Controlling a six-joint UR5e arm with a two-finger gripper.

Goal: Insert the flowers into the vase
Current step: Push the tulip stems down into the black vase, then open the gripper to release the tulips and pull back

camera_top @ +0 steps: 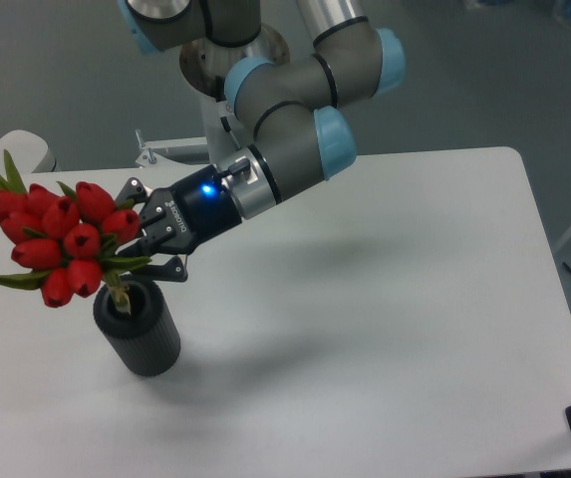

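The flowers point(61, 239), red tulip buds with green leaves, hang tilted to the left above the vase. Their pale stems point(118, 295) reach down into the round mouth of the vase point(138, 331), a dark ribbed cylinder standing upright on the white table. My gripper point(138, 242) comes in from the right at a slant and is shut on the flowers just below the buds, a little above the vase's rim.
The white table point(385, 299) stretches to the right and front of the vase. The arm's base point(215, 60) stands at the back edge. A pale rounded object point(21, 149) sits at the far left corner.
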